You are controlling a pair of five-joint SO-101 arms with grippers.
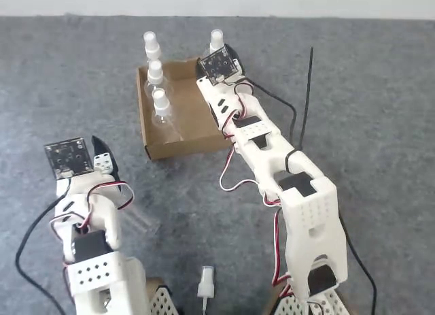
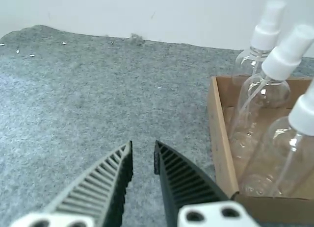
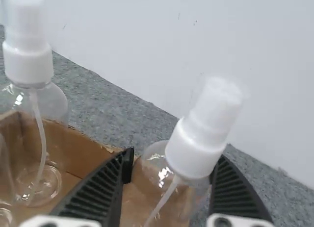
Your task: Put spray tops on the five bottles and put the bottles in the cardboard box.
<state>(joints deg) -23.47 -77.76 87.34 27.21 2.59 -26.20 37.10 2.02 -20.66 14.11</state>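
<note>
**Q.** Hazards, read roughly from left to right?

**A.** At left, possible nudging of what looks like the fifth bottle (image 1: pixel 139 220): clear, uncapped, lying on its side on the grey mat (image 1: pixel 340 70), partly beneath the left arm. Prone to rolling out of reach under any brush from that arm. Toward the middle, a loose spray top (image 1: pixel 206 282) at the near edge of the mat, well apart from that bottle. Easily tipped or pushed away by a poorly centred pinch. Left of that top, three capped bottles (image 1: pixel 156 73) standing in a row along the left wall of the cardboard box (image 1: pixel 183 150). Liable to topple against one another if struck. At far right, the fourth bottle (image 3: pixel 203 124), capped, at the far right corner of the box. Cannot tell whether wholly inside the wall, hence a risk of catching the rim and tipping over on release.

**Q.** And the poses, in the same order?

**A.** Left gripper (image 2: pixel 143 149): low over bare mat, box off to its right, jaws narrowly parted with nothing between them. Right arm: stretched far forward across the box. Right gripper (image 3: pixel 174 158): half open around the body of the fourth bottle, just below its white spray head, bottle roughly upright.
</note>
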